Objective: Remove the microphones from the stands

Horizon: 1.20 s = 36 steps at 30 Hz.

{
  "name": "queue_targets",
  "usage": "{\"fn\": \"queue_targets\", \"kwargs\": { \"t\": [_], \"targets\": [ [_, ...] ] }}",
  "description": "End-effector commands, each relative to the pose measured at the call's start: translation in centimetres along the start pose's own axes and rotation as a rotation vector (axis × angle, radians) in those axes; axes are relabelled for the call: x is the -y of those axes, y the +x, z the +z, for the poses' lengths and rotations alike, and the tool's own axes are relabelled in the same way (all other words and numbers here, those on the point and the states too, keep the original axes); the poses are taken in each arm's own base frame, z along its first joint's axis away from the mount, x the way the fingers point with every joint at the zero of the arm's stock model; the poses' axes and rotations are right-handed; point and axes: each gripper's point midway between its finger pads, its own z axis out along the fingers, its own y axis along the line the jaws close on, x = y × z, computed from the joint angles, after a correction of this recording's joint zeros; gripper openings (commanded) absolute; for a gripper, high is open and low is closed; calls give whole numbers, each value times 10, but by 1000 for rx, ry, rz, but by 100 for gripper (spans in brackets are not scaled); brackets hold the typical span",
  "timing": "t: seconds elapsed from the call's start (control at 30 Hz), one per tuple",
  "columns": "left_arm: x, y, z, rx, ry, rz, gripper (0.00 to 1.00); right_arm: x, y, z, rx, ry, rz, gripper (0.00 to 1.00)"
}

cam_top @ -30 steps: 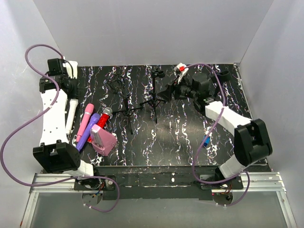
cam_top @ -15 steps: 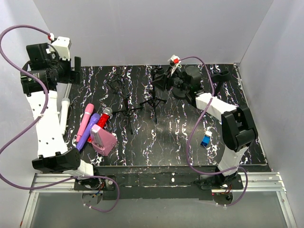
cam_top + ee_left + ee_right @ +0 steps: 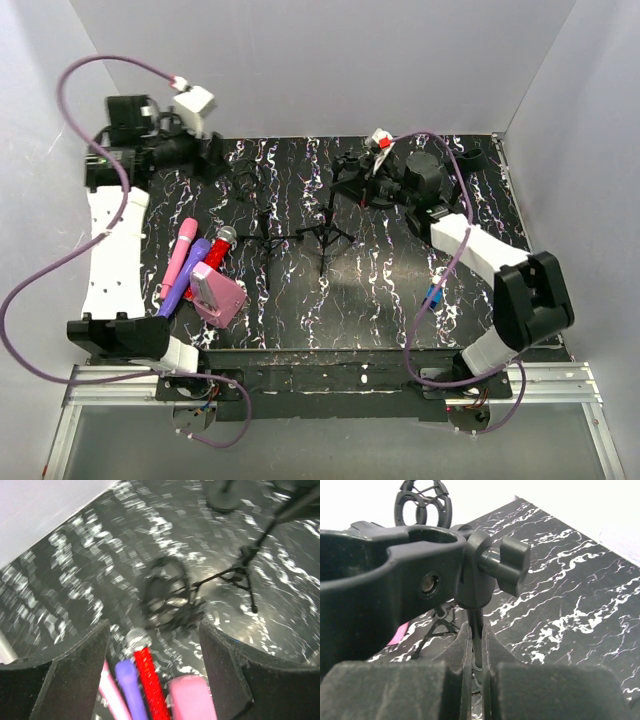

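A black tripod stand [image 3: 324, 240] stands mid-table, and my right gripper [image 3: 354, 186] is shut on its thin pole [image 3: 479, 625] just under the black clip [image 3: 395, 570] and knob [image 3: 507, 562]. The clip's inside is hidden from me. A red microphone [image 3: 215, 250] with a silver head lies at the left beside a purple one [image 3: 190, 275] and a pink one [image 3: 180, 252]. My left gripper [image 3: 210, 155] hangs open above the back left. In its view the gripper [image 3: 154, 632] frames the red microphone [image 3: 147, 675].
A second black stand [image 3: 262, 235] with a round shock mount [image 3: 167, 592] sits left of the tripod. A pink box [image 3: 218, 293] lies by the microphones. A small blue object [image 3: 433, 297] rests near the right arm. White walls surround the table.
My right gripper has shut on the stand's pole, and the stand has shifted and tilted slightly. My left arm has swung right, over the back left of the table.
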Motion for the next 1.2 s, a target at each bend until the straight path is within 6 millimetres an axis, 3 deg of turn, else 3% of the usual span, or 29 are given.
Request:
{"fn": "queue_targets", "kwargs": {
  "t": [0.0, 0.13, 0.17, 0.3, 0.4, 0.57, 0.77, 1.17],
  "targets": [
    [83, -23, 26, 78, 281, 231, 69, -42, -21, -27, 13, -65, 32, 1],
    [148, -8, 49, 47, 451, 409, 65, -56, -20, -43, 12, -73, 31, 1],
    [162, 1, 54, 35, 479, 471, 64, -61, -6, -49, -43, -83, 56, 1],
    [226, 40, 70, 33, 576, 695, 61, -68, 5, -58, -75, -97, 75, 1],
    [255, 61, 83, 67, 593, 774, 57, -73, 13, -62, -93, -123, 88, 1],
    [274, 81, 105, 118, 526, 820, 51, -72, 24, -68, -113, -131, 94, 1],
    [273, 87, 130, 135, 457, 858, 50, -71, 25, -74, -113, -127, 96, 1],
    [285, 114, 158, 84, 525, 873, 43, -64, 25, -75, -108, -122, 113, 1]
  ]
}}
